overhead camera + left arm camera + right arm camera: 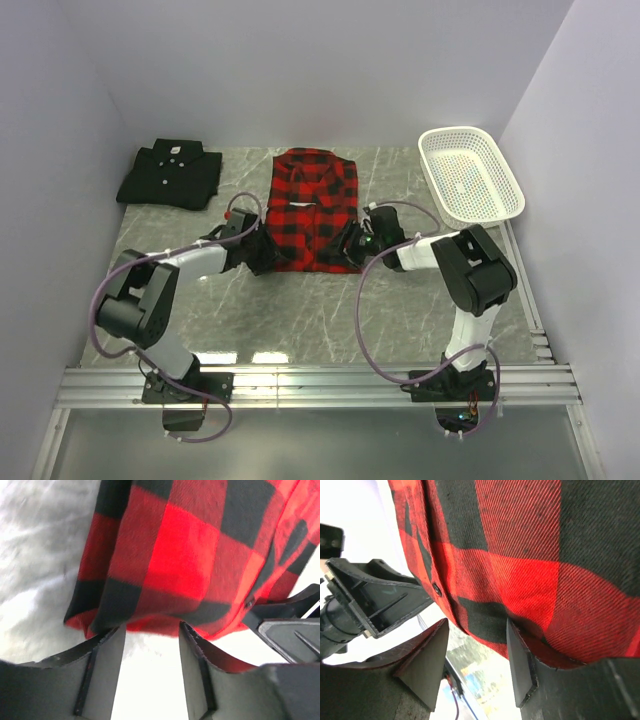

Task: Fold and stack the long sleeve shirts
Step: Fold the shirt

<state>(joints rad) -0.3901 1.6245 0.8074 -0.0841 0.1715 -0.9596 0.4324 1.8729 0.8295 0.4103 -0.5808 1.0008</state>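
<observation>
My left gripper (265,250) and right gripper (350,243) sat spread open at the six o'clock hem of the plaid shirt (312,208). The black shirt (170,175) lay at its ten o'clock.

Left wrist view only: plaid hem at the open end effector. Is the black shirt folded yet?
Observer: Yes, the black shirt lies folded at the far left of the table, apart from the plaid shirt.
Operator: How does the plaid one lie?
Observer: As a narrow rectangle, collar away from the arms, no sleeves sticking out.
Operator: Anything else there?
Observer: A white mesh basket at the far right.
</observation>
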